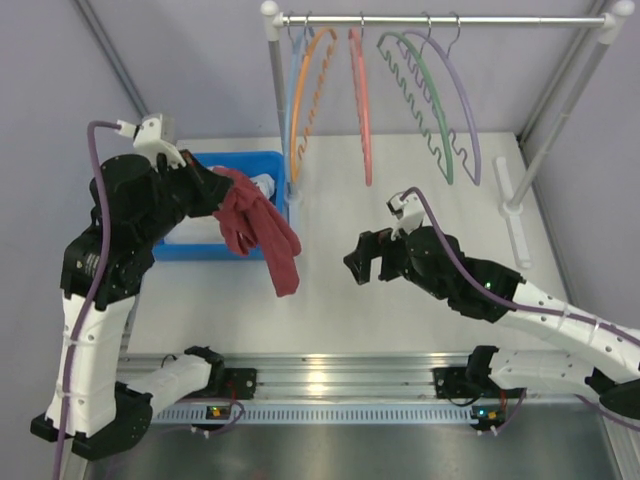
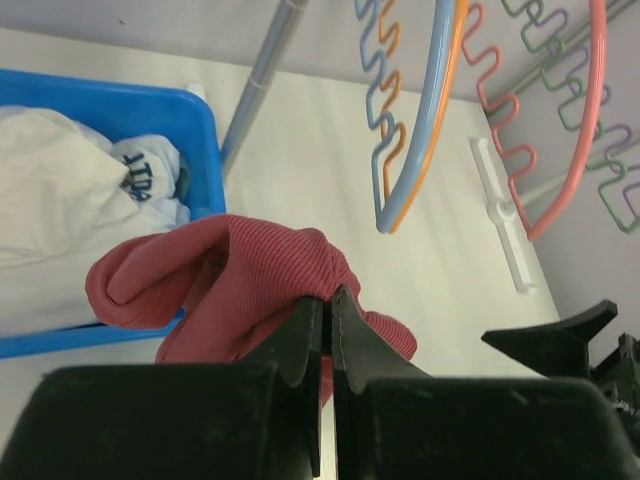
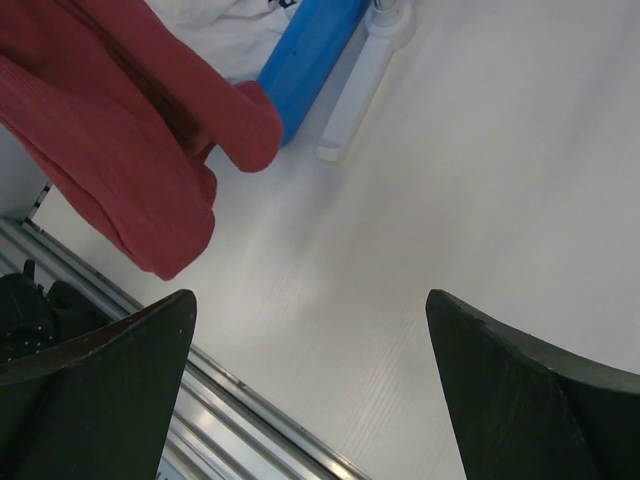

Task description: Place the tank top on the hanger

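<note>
The tank top (image 1: 268,235) is soft ribbed cloth, light, with no stiffness of its own. It hangs bunched from the left jaws and droops in a twisted tail over the bench (image 1: 330,330), just beside the blue bin (image 1: 235,157). The left jaws are closed flat on a thick fold, not on an edge. We judge that it will sag wherever it is unsupported, that the ribbed weave should resist slipping, and that one pinch alone will not spread it. The best holds would be the shoulder straps or the neck opening, but we cannot pick either out of the bunch. The left arm (image 1: 130,210) is raised and sharply bent, with its wrist over the bin's left side. The right arm (image 1: 450,270) reaches in low from the right. Its jaws are spread wide and empty, pointed at the hanging tail, near it but not touching. The hanger (image 1: 470,110) hangs on the rail (image 1: 440,20) at the back, beside a green hanger (image 1: 432,100) and well apart from the tank top.
</note>
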{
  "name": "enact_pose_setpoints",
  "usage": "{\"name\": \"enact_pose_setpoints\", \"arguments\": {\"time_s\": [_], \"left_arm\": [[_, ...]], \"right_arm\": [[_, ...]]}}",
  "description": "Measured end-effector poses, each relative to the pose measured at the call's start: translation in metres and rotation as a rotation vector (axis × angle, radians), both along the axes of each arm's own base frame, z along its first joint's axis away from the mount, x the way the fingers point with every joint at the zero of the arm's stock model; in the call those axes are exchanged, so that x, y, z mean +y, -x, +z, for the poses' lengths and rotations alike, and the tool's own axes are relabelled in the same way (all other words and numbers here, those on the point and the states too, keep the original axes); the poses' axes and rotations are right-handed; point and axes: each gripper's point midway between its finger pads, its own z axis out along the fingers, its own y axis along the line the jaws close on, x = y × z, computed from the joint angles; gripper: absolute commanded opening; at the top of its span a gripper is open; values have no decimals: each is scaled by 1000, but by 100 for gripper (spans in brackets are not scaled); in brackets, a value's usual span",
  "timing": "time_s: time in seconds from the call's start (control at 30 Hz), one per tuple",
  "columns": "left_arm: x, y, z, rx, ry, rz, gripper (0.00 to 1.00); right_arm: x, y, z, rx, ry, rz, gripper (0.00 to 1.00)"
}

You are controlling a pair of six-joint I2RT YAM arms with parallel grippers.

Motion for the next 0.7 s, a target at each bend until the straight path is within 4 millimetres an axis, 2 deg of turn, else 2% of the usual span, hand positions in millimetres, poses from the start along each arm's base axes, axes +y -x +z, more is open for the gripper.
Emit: {"name": "enact_pose_setpoints", "arguments": {"time_s": [0.1, 0.2, 0.23, 0.33, 0.4, 0.47, 0.53, 0.67, 0.7], "left_arm": [[-11, 9, -36, 71, 11, -64, 0], [-28, 18, -96, 196, 18, -137, 0], [-39, 22, -122, 256, 17, -169, 0], [-77, 38, -182, 380, -9, -277, 0], [-109, 58, -223, 466, -53, -367, 0], [-135, 73, -246, 505, -91, -426, 0], [-158, 81, -259, 515, -95, -462, 0], [-192, 80, -282, 522, -82, -487, 37], [-200, 78, -288, 527, -84, -490, 51]], "right_arm": [[-1, 0, 1, -2, -5, 0, 98], [-5, 2, -2, -3, -14, -4, 97], [-6, 3, -5, -1, -12, -8, 97], [-11, 3, -15, 15, -3, -28, 96], [-15, 4, -25, 30, 5, -43, 96], [-21, 5, -36, 45, 15, -63, 96], [-28, 7, -44, 59, 22, -83, 96], [-44, 11, -55, 75, 23, -128, 96], [-46, 11, -56, 78, 21, -136, 95]]}}
